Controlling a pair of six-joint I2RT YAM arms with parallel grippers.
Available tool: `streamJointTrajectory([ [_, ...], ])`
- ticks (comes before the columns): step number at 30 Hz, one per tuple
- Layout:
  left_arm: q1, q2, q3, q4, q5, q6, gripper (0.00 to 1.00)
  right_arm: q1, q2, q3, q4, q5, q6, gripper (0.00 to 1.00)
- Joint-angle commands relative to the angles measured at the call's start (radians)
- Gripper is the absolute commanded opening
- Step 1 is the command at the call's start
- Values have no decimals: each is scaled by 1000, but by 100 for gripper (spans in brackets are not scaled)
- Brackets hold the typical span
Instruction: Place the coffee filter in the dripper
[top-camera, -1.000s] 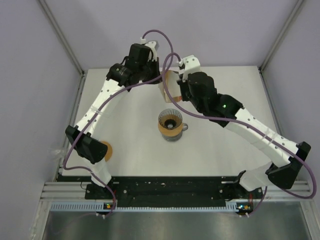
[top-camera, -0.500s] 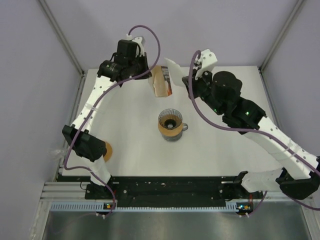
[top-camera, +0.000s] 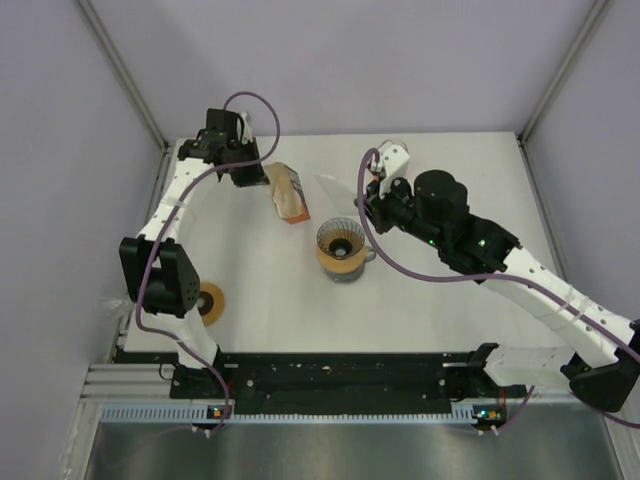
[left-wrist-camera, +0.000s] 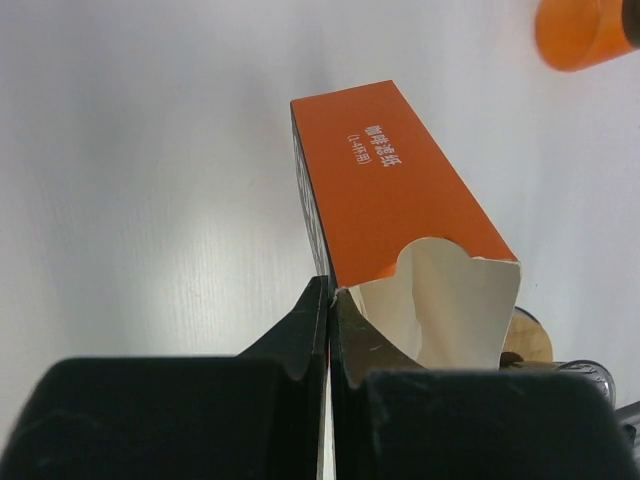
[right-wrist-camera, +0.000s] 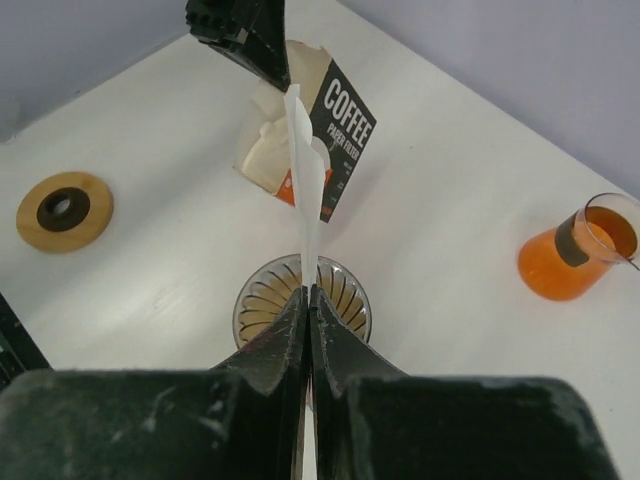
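Here, the right gripper (right-wrist-camera: 308, 292) pinches the coffee filter (right-wrist-camera: 306, 190), its two fingers pressed flat together on the paper's near edge. In the wrist view the white sheet stands edge-on beyond the fingertips. Just below the fingertips in that view sits the dripper (right-wrist-camera: 300, 305), a ribbed cone on a tan ring, upright on the white table (top-camera: 470, 165). The filter is held clear of it, not inside. Opposite, the left gripper (left-wrist-camera: 328, 292) is clamped on a wall at the open end of an orange carton (left-wrist-camera: 400, 200). The carton's black face reads "COFFEE PAPER FILTER" and its mouth shows cream paper. It is beyond the dripper, near it but apart. An orange glass vessel (right-wrist-camera: 575, 250) stands off to the right in the right wrist view. A wooden disc (right-wrist-camera: 63, 210) with a dark centre lies well apart, near the left arm's base.
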Motion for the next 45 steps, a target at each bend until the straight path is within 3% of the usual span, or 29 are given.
streamJointTrajectory([
  [1,5,16,-38,36,75,39,0,-35,-17,-51,50,-141,12,0],
  [8,6,78,-36,4,96,78,0,-67,-1,-184,150,-252,64,0],
  [12,8,112,-10,-28,90,98,0,-72,14,-213,173,-238,54,0],
  [16,8,115,-1,-24,115,101,25,-92,23,-247,211,-261,49,0],
  [23,9,95,21,-36,135,124,40,-104,49,-258,225,-272,32,0],
  [31,11,30,79,-54,170,176,60,-104,-18,-304,277,-321,-187,0],
  [36,11,-75,93,-10,325,236,75,-104,-63,-330,274,-425,-363,0],
  [40,8,-184,62,50,545,343,79,-104,-89,-321,238,-485,-452,0],
  [43,-9,-250,57,-28,783,549,77,-104,-103,-318,201,-583,-526,0],
  [45,-41,-282,71,-150,836,704,74,-104,-101,-310,186,-615,-540,0],
])
